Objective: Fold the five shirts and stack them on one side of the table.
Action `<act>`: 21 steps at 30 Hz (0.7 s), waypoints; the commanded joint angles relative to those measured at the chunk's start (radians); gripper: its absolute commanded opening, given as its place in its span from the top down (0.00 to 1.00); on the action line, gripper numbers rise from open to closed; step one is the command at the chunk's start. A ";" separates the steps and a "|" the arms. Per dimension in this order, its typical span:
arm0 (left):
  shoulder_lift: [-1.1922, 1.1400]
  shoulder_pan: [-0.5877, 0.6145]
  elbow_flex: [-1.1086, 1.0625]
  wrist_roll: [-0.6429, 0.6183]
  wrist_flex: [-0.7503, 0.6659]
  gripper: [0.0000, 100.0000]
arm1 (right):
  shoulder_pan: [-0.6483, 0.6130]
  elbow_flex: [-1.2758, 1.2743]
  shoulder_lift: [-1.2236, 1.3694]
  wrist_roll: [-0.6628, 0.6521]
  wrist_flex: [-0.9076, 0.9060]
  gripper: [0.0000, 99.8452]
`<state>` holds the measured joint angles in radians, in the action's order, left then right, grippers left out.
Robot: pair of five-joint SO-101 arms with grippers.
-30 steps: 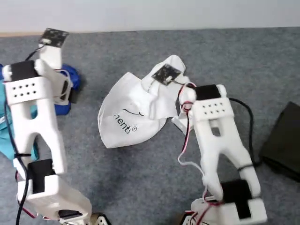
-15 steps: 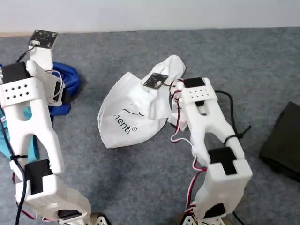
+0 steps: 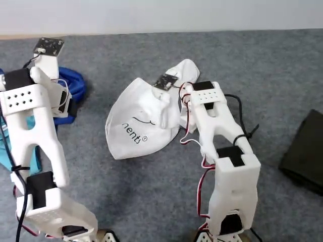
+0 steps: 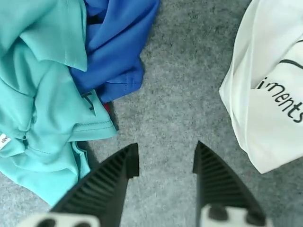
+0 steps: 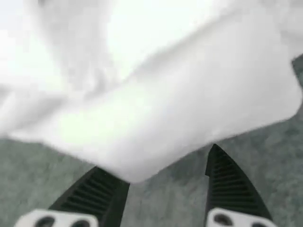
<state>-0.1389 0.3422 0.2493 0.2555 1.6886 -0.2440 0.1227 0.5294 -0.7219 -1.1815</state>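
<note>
The white shirt (image 3: 141, 121) lies crumpled in a loose, rounded heap at the middle of the tabletop (image 3: 262, 75), printed side up, with a bunched fold rising at its far edge. It looks like thin, light knit fabric: limp, sure to sag and drag when lifted, and prone to gathering rather than sliding flat on the rough grey surface. A hem or a shoulder seam, where the cloth is doubled, seems the soundest place to pinch. A grip in the middle would probably only lift a wad.

The right end effector (image 5: 158, 163) is at the shirt's near right edge, its jaws spread apart with the white hem just in front of the gap and nothing pinched.

Off to the left, well apart from the white shirt, a blue shirt (image 4: 118, 42) and a teal shirt (image 4: 42, 94) lie tangled together, unfolded. The left end effector (image 4: 165, 149) hangs over bare tabletop between that pile and the white shirt, jaws parted and empty.

A dark folded garment (image 3: 305, 151) sits at the right edge.
</note>
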 commanded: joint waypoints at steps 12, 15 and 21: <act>0.043 0.000 0.002 0.003 0.005 0.81 | 0.005 0.195 0.111 0.046 0.101 0.94; 0.043 0.000 0.002 0.003 0.005 0.81 | 0.015 0.196 0.105 0.046 0.105 0.97; 0.043 -0.003 0.002 0.003 0.006 0.81 | 0.054 0.222 0.081 0.046 0.041 0.99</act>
<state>-0.1389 0.3422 0.2493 0.2555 1.6886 -0.2179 0.2685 0.6475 -0.6866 -1.1032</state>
